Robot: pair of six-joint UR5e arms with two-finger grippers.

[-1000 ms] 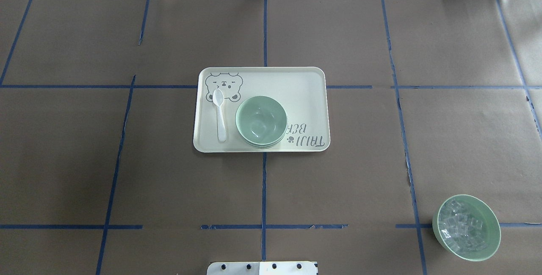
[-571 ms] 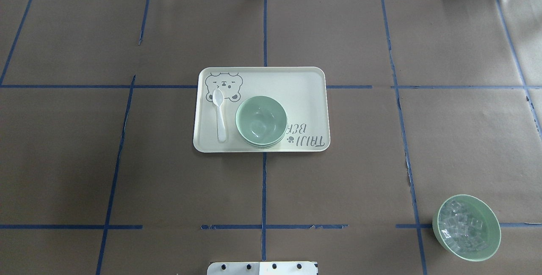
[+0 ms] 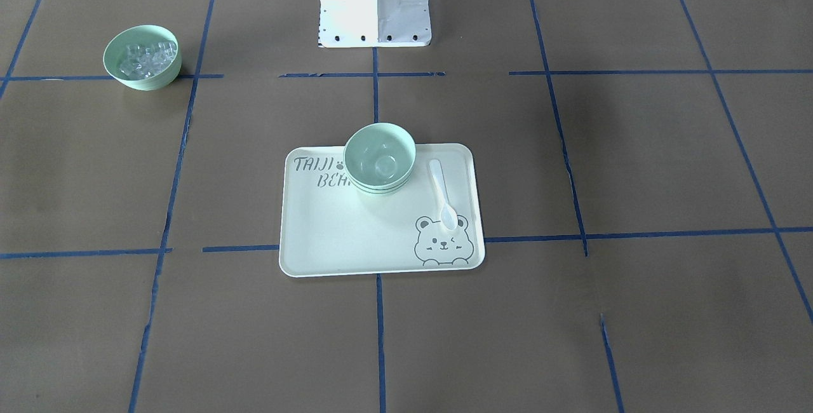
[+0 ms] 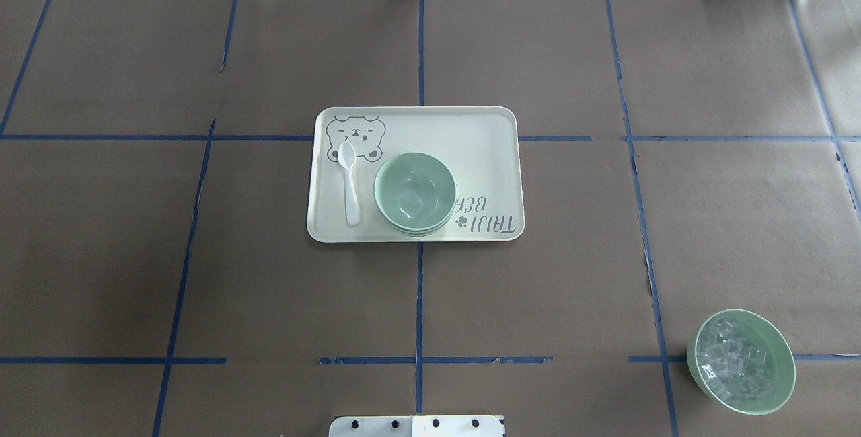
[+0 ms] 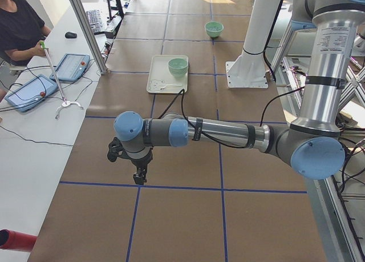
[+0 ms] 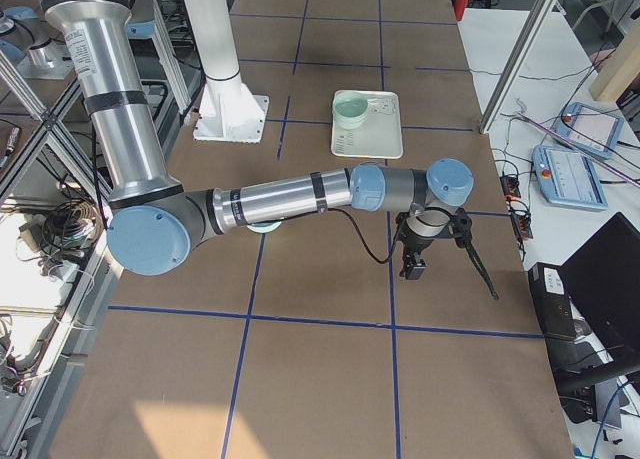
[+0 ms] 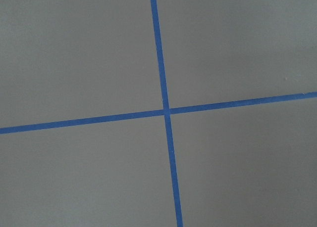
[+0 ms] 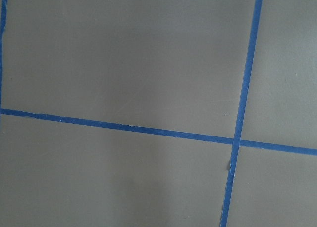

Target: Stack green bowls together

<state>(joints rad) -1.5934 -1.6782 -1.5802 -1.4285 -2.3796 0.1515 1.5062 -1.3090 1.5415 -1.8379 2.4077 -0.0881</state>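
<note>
The green bowls sit nested in one stack on the pale bear-print tray at the table's middle; their rims show layered in the front view. Neither gripper shows in the overhead or front views. The left gripper hangs over bare brown paper near the table's left end, far from the tray. The right gripper hangs over bare paper near the right end. I cannot tell whether either one is open or shut. Both wrist views show only paper and blue tape lines.
A white spoon lies on the tray left of the stack. A green bowl of clear cubes stands at the near right. The robot's white base is at the table's edge. An operator sits beyond the far side.
</note>
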